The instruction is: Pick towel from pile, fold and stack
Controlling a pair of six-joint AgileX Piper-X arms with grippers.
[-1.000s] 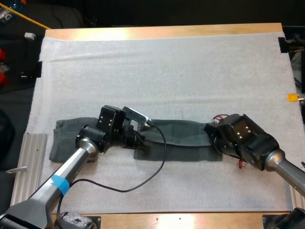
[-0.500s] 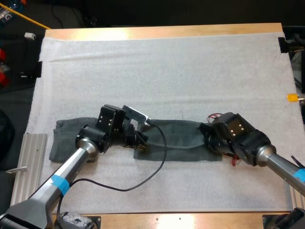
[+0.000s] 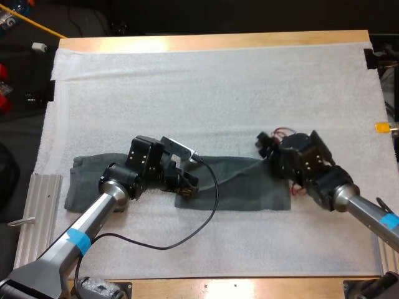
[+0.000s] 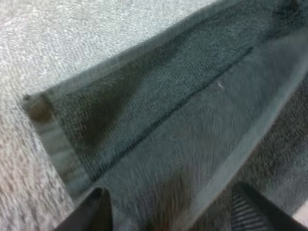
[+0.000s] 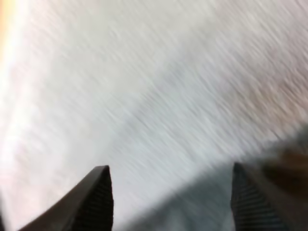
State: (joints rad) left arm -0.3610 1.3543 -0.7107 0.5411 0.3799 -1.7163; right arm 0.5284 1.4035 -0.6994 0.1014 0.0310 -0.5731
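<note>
A wooden bench (image 3: pixel 218 41) is covered by a white textured mat (image 3: pixel 218 93), seen from above and behind my two arms. A dark grey-green terry towel (image 3: pixel 243 190) lies on the mat as one long strip, its upper layer still dropping. It sits closer to the bench's near edge than to its far edge, and runs from near the mat's left edge to right of centre. A pale ribbed metal plate (image 3: pixel 37 218) lies just beside the mat's near left corner.

My left pincer (image 3: pixel 187 185) is down over the towel, about midway along the strip and towards its near side. In the left wrist camera this pincer (image 4: pixel 168 190) has its two black fingers (image 4: pixel 94 211) spread wide, gripping nothing. The towel (image 4: pixel 183 110) under them shows a stitched hem and one layer dropping over another. One corner of the cloth rests against bare mat (image 4: pixel 72 38).

My right pincer (image 3: pixel 265 148) is at the towel's far right corner; I cannot tell whether it touches the cloth. In the right wrist camera this pincer (image 5: pixel 169 168) is also spread wide, with nothing between its fingers (image 5: pixel 98 197). Pale mat (image 5: pixel 144 72) lies ahead of it, and a dark edge of the towel (image 5: pixel 202 214) shows close to the fingers.
</note>
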